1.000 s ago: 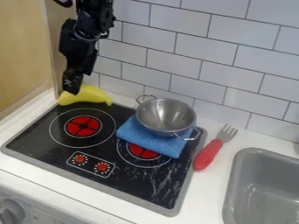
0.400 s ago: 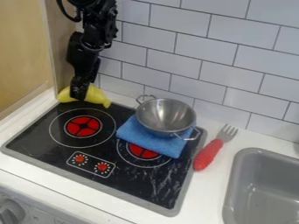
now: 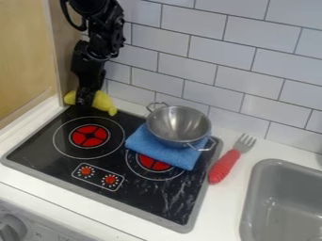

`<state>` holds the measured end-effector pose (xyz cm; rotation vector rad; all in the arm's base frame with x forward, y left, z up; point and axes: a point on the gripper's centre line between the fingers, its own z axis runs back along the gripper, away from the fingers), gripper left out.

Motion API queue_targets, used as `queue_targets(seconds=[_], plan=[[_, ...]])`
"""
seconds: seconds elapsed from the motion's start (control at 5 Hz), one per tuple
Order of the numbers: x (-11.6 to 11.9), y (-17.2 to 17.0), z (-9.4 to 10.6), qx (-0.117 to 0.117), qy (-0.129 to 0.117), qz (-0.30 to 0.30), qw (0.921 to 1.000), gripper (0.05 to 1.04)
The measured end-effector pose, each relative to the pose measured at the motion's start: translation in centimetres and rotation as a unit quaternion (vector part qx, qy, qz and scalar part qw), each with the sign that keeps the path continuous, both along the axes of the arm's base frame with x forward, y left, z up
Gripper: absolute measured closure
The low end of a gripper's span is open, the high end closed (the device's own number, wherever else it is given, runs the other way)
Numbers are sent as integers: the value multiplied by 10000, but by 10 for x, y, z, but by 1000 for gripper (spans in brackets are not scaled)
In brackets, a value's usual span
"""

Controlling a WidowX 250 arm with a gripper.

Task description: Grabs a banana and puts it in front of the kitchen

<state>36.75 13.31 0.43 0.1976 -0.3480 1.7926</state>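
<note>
Fingers of gripper [image 3: 84, 104]: state cannot be told; positioned at yellow banana [image 3: 104, 101], stovetop's [image 3: 47, 155] back left corner. Two-handled metal pot [image 3: 178, 124]: bare interior, resting on blue cloth [image 3: 148, 149].

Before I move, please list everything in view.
banana: 1, yellow, stove's back corner
pot: 1, silver, on cloth
cloth: 1, blue, on stove
fork: 1, silver-red, right of stove
stove: 1, black, on counter
burners: 2, red, on stove
dials: 2, red, on stove
knob: 1, grey, bottom left
sink: 1, grey, right
counter: 1, white, around stove
tiles: many, white, back wall
panel: 1, tan, left
arm: 1, black, upper left
gripper: 1, black, over banana
</note>
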Motion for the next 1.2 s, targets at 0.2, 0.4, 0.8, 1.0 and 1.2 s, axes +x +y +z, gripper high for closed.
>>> queue_targets(seconds=[0.2,0.4,0.8,1.0,1.2], plan=[[0,0,0,0,-7,-27,10000,573],[2,0,0,4,-37,-42,10000,573],[-4,1,9,103,-100,-82,9999,573],[1,-3,42,166,-453,-112,9988,573],[-12,-9,62,181,-653,-68,9977,573]])
